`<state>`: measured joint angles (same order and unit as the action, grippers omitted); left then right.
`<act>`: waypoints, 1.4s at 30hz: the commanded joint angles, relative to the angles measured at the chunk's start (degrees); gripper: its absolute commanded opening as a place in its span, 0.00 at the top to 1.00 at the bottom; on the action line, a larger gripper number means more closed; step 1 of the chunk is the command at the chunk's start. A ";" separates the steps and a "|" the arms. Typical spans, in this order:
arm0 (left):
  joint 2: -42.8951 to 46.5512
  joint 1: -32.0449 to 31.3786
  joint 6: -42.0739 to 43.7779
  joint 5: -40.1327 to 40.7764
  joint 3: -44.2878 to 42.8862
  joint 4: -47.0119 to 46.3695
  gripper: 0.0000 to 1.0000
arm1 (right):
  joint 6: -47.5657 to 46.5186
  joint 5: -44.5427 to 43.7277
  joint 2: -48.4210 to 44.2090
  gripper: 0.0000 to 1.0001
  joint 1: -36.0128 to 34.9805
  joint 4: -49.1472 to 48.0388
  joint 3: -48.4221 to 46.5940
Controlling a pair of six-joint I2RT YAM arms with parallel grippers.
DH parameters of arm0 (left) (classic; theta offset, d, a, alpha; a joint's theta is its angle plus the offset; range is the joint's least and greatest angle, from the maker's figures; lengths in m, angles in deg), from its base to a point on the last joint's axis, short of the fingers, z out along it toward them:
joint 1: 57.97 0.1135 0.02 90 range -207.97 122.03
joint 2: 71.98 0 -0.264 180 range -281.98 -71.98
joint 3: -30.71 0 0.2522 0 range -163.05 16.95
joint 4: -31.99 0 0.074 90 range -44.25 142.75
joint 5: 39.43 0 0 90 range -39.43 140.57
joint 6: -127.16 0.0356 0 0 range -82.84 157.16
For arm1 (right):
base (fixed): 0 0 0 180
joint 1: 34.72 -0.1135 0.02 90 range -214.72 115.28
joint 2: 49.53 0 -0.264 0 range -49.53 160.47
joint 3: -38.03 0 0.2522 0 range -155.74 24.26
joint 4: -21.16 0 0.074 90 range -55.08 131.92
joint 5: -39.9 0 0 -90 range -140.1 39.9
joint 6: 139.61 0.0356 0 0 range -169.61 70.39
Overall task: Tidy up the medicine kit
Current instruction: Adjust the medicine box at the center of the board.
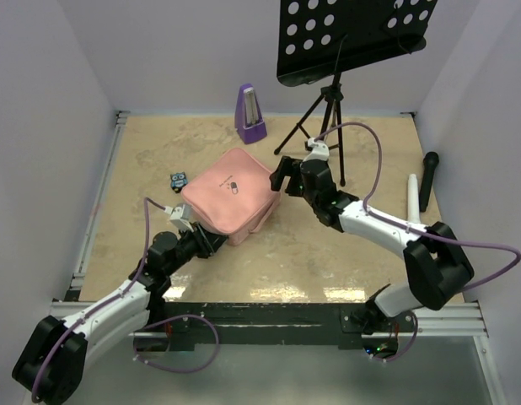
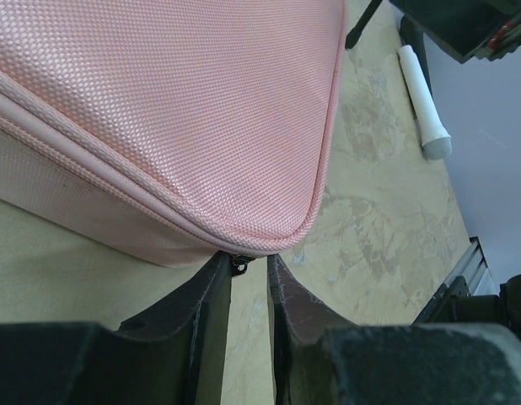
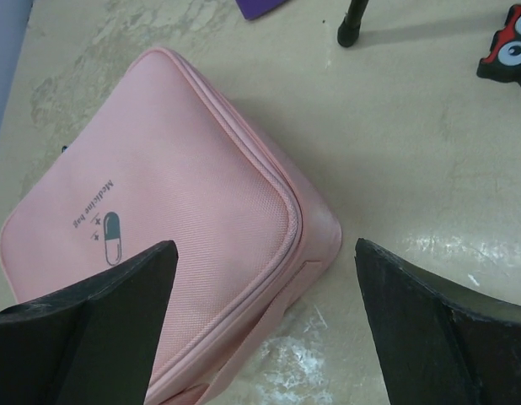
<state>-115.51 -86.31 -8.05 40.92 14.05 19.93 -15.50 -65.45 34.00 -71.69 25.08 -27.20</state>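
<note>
The medicine kit [image 1: 231,192] is a pink square zip case lying closed on the table, pill logo up. My left gripper [image 1: 212,242] is at its near corner. In the left wrist view the kit [image 2: 185,110] fills the top, and the left gripper [image 2: 249,257] stands narrowly open at the corner. The small dark zipper pull [image 2: 239,264] hangs between the tips, against the left finger. My right gripper [image 1: 281,175] hovers at the kit's far right corner. In the right wrist view the right gripper [image 3: 265,245] is wide open above the kit [image 3: 176,211], holding nothing.
A purple metronome [image 1: 249,114] stands at the back. A black music stand [image 1: 328,110] rises behind the right arm, one foot [image 3: 353,29] near the kit. A black microphone [image 1: 429,179] and white cylinder [image 1: 412,196] lie at right. A small blue-black item [image 1: 178,179] lies left of the kit.
</note>
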 commanded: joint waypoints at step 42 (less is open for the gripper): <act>-13.07 -0.23 1.53 0.16 3.86 -20.57 0.68 | 12.56 23.18 -0.90 1.00 5.42 -22.85 21.93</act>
<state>-126.48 -86.50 -8.05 42.60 14.07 7.60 -3.87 -51.16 36.75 -64.17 1.49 -8.64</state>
